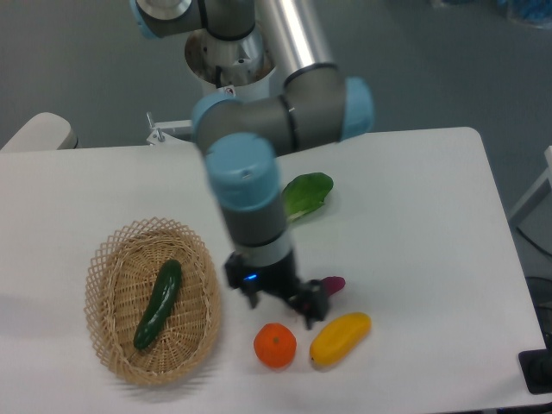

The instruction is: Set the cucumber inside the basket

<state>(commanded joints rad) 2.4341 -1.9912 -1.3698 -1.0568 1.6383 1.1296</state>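
The dark green cucumber (159, 304) lies lengthwise inside the tan wicker basket (109, 259) at the table's front left, untouched. My gripper (283, 304) hangs over the table to the right of the basket, between the orange and the purple sweet potato. Its fingers (312, 309) stand apart and hold nothing.
An orange (275, 345) and a yellow mango (340, 338) lie near the front edge below the gripper. The purple sweet potato (335, 283) is mostly hidden behind the gripper. A bok choy (304, 193) lies behind the arm's wrist.
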